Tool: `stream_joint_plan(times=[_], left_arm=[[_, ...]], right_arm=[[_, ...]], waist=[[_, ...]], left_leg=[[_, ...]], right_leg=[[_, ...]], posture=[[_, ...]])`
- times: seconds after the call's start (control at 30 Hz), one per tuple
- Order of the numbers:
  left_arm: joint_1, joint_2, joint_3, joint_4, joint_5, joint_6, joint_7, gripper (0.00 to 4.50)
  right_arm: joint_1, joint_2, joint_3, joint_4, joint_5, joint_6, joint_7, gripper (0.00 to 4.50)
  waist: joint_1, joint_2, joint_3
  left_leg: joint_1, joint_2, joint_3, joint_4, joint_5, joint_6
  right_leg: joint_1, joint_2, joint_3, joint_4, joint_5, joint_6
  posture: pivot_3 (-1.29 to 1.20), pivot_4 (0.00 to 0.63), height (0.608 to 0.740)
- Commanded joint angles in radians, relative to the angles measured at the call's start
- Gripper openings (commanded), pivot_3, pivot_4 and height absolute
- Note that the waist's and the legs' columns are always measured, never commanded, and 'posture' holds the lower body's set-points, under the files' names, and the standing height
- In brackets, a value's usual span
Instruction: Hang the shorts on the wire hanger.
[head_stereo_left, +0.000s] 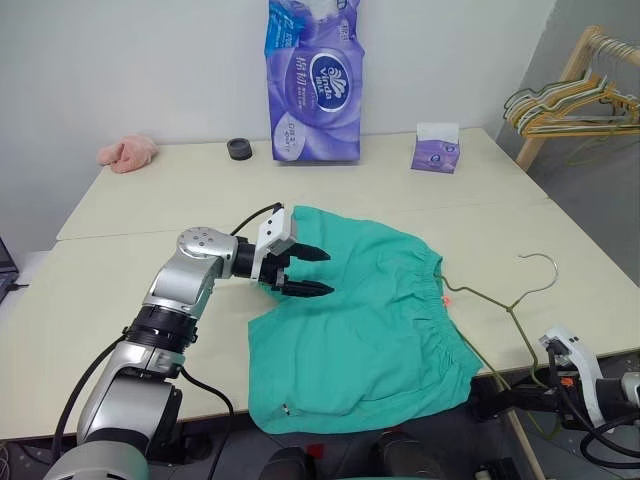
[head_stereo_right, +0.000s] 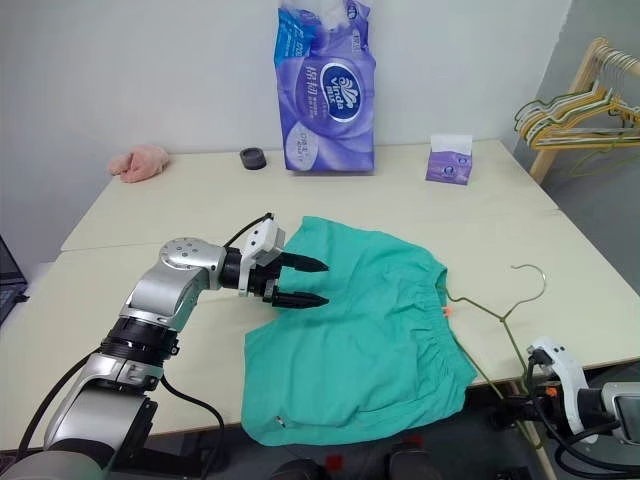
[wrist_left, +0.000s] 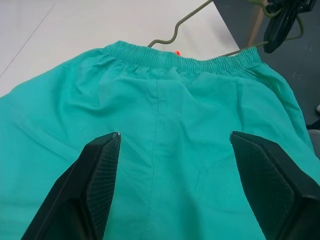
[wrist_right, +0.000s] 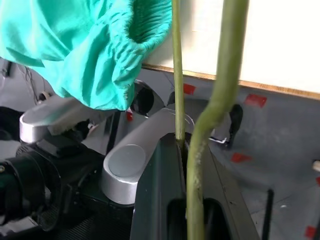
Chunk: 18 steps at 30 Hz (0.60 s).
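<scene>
Pale table (head_stereo_left: 150, 200) against a white wall, hanger rack (head_stereo_left: 590, 90) at two o'clock, teal shorts (head_stereo_left: 370, 320) flat at centre, purple Vinda tissue pack (head_stereo_left: 313, 85) at twelve, left gripper (head_stereo_left: 312, 271) spread wide over the shorts, right gripper (wrist_right: 186, 150) clamped on the wire hanger (head_stereo_left: 500, 300) at four.

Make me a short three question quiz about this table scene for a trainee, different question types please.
1. True or false: the left gripper has its fingers closed on the shorts.
2. What does the right gripper hold? A) the wire hanger B) the tissue box C) nothing
3. Fill in: the pink cloth lies at the table's far ___ corner.

Key: 1 false, it hovers open over them. 2 A, clamped on the wire at the table's near edge. 3 left.
</scene>
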Motion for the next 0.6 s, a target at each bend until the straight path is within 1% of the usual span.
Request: stream_joint_plan(times=[0.03, 0.17, 0.3, 0.43, 0.6], left_arm=[[-0.015, 0.003, 0.03, -0.014, -0.006, -0.019, 0.017, 3.7], [-0.022, -0.004, 0.037, -0.015, -0.014, -0.011, 0.028, 3.7], [-0.031, -0.004, 0.045, -0.013, -0.018, -0.007, 0.04, 3.7], [-0.037, -0.002, 0.058, -0.012, -0.018, -0.004, 0.05, 3.7], [-0.035, 0.004, 0.07, -0.02, -0.023, 0.005, 0.059, 3.7]], right_arm=[[-0.106, 0.043, 0.001, 0.05, 0.031, 0.027, -0.034, 0.0], [-0.24, 0.091, 0.065, 0.127, 0.02, 0.045, -0.06, 0.0], [-0.372, 0.125, 0.167, 0.233, -0.015, 0.029, -0.066, 0.0], [-0.455, 0.151, 0.232, 0.312, -0.043, 0.004, -0.069, 0.0], [-0.54, 0.151, 0.246, 0.333, -0.065, -0.062, -0.066, 0.0]], waist=[[-0.001, 0.0, 0.0], [-0.002, 0.0, 0.001], [0.002, 0.0, 0.001], [0.007, -0.001, 0.001], [0.012, 0.0, 0.001]], left_leg=[[0.0, 0.0, 0.0, 0.0, 0.0, 0.0], [0.0, 0.0, 0.0, 0.0, 0.0, 0.0], [-0.001, 0.0, -0.001, 0.0, 0.0, 0.0], [-0.001, 0.0, -0.001, 0.0, 0.0, 0.0], [0.0, 0.0, -0.001, 0.0, 0.0, 0.0]], right_leg=[[0.0, 0.0, 0.0, 0.0, 0.0, 0.0], [0.0, 0.0, 0.0, 0.0, 0.002, -0.001], [-0.001, 0.0, -0.001, 0.001, 0.004, -0.004], [-0.001, -0.001, -0.001, 0.001, 0.004, -0.005], [-0.001, -0.001, -0.001, 0.002, 0.004, -0.005]], posture=[[-0.17, 0.077, 0.74], [-0.17, 0.075, 0.74], [-0.15, 0.073, 0.74], [-0.13, 0.07, 0.74], [-0.13, 0.067, 0.74]])
